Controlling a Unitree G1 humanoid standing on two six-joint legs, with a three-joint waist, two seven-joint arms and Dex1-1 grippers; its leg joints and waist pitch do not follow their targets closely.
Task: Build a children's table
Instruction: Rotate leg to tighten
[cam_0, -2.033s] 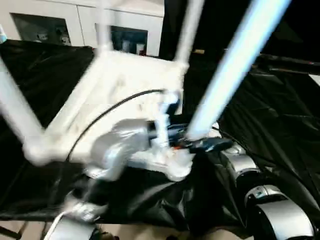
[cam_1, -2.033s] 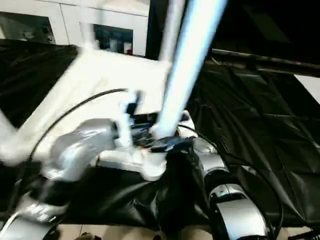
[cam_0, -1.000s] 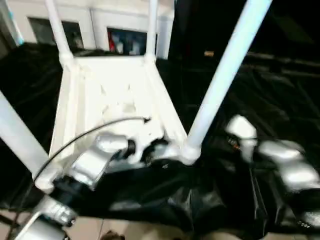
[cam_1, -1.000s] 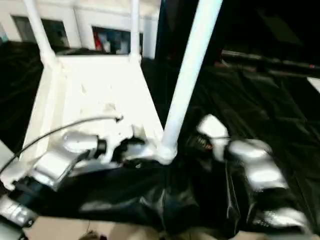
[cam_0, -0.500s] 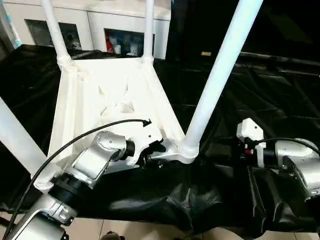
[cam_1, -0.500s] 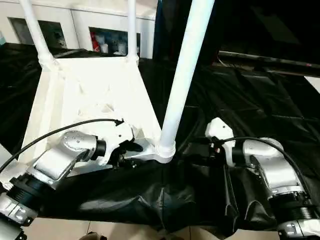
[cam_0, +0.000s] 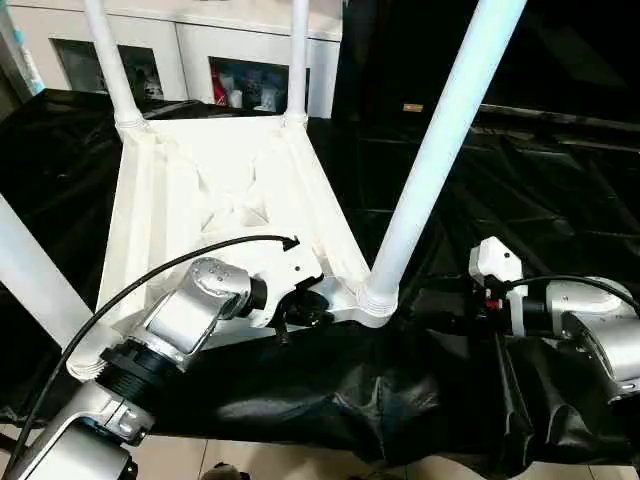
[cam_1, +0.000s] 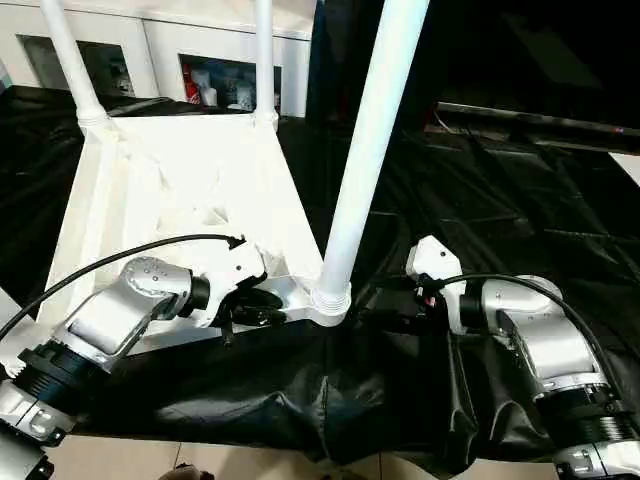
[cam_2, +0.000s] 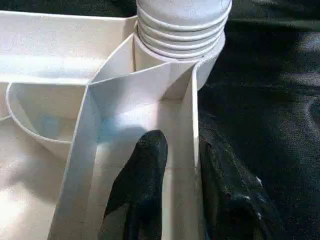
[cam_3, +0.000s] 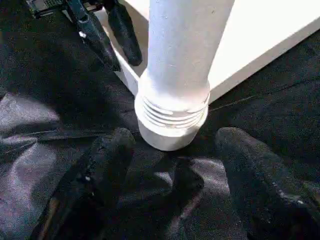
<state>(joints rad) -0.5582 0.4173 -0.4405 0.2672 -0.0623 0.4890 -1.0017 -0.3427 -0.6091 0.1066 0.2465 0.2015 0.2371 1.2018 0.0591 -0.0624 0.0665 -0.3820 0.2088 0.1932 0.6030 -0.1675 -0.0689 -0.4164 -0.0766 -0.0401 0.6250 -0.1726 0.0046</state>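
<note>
the tabletop (cam_0: 215, 190) lies upside down on the black surface (cam_0: 560, 200); the left gripper (cam_2: 180, 175) straddles its near rim; the right gripper (cam_3: 175, 150), released, faces the upright near leg (cam_0: 440, 140)

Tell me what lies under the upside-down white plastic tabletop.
The white plastic tabletop rests on crumpled black plastic sheeting, which spreads out past every edge and hangs over the near side. Whatever supports the sheeting beneath is covered, so it cannot be made out.

Left end effector (cam_2: 172, 170) with fingers open on either side of the rim wall; right end effector (cam_3: 175, 155) spread wide, forearms angled inward.
</note>
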